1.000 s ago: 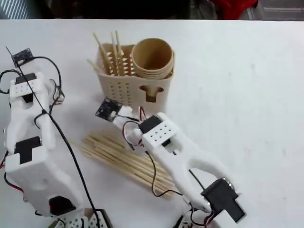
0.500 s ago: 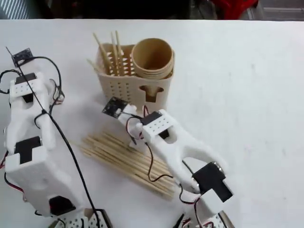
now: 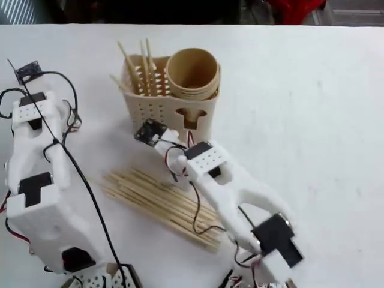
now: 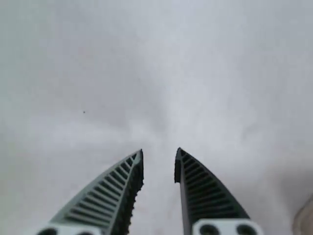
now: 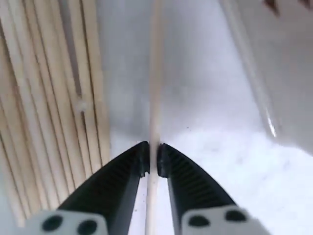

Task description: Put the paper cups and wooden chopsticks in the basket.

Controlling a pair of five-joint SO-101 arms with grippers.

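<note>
**Desk:** How is the pincer on the right?

**Me:** On its wrist camera I see the right pincer clamped on a single chopstick. The stick runs straight out past the tips, over the table. I can't tell whether its far end touches the surface. The pile of chopsticks lies just beside it on one side, and the basket wall rises on the other.

**Desk:** And the left one?

**Me:** On its own camera, the left pincer has its tips a little apart with nothing between them, pointing at bare tabletop.

**Desk:** What does the overhead give you?

**Me:** I see the paper cups stacked inside the basket, with a few upright chopsticks leaning in the compartment next to them. The pile lies on the table in front of the basket, between the two arms. The right arm stretches across one end of the pile, its wrist close to the basket's front wall. The left arm sits off to the side, apart from both pile and basket.
</note>
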